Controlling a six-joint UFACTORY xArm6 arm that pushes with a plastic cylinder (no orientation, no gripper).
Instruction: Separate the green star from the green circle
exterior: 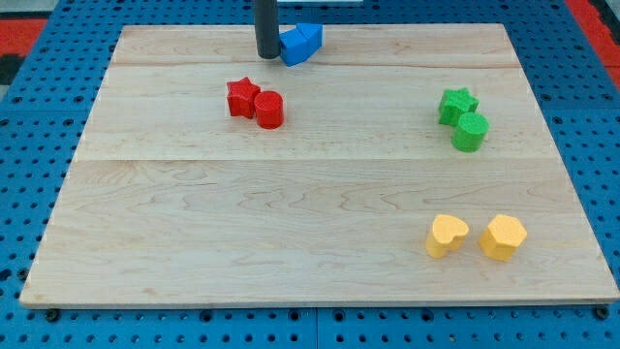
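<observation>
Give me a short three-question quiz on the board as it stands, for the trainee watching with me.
1. True or false: the green star and the green circle are touching.
2. My tip is nearest which block? A) yellow heart B) blue block C) red star
3. Fill in: the red cylinder sits at the view's ____ of the red star.

Key
1. True: they sit pressed together near the view's right edge, the star above.
2. B: the tip stands just to the view's left of it, at the view's top.
3. Right, and slightly lower.
</observation>
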